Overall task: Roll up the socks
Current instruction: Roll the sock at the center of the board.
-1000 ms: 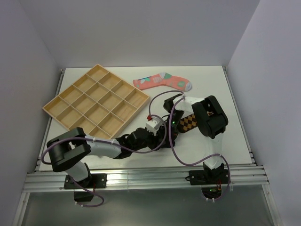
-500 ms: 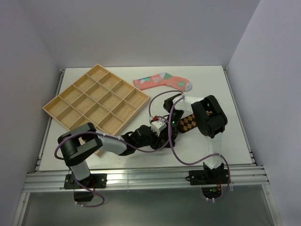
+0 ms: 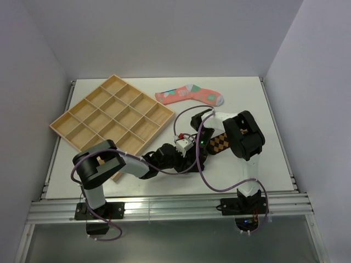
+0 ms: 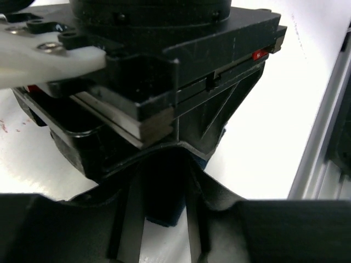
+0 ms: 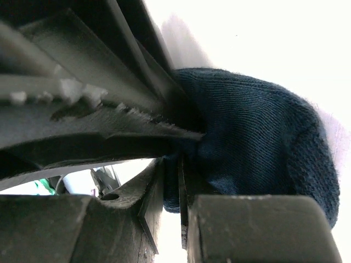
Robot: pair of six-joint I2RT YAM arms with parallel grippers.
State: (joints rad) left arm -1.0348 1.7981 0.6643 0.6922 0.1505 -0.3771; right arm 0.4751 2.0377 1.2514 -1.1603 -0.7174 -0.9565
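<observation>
The short dark navy sock (image 5: 258, 142) is bunched on the table between both grippers. In the top view it is hidden under them. My right gripper (image 5: 171, 183) is shut on a fold of it. My left gripper (image 4: 162, 183) is closing on dark navy fabric (image 4: 164, 211), facing the right gripper's body. In the top view the left gripper (image 3: 187, 158) and the right gripper (image 3: 198, 148) meet at the table's middle. The brown-and-orange diamond sock (image 3: 220, 143) lies just right of them, partly under the right arm. The pink sock (image 3: 189, 95) lies flat at the back.
A wooden tray (image 3: 112, 118) with many compartments sits at the left, and the left arm's elbow is close to its near corner. A purple cable (image 3: 204, 181) loops over the table near the grippers. The table's metal front rail (image 4: 323, 148) is close by.
The left arm's shoulder and elbow have swung right and forward, and its wrist has edged closer to the right gripper. The right arm and the socks have stayed in place.
</observation>
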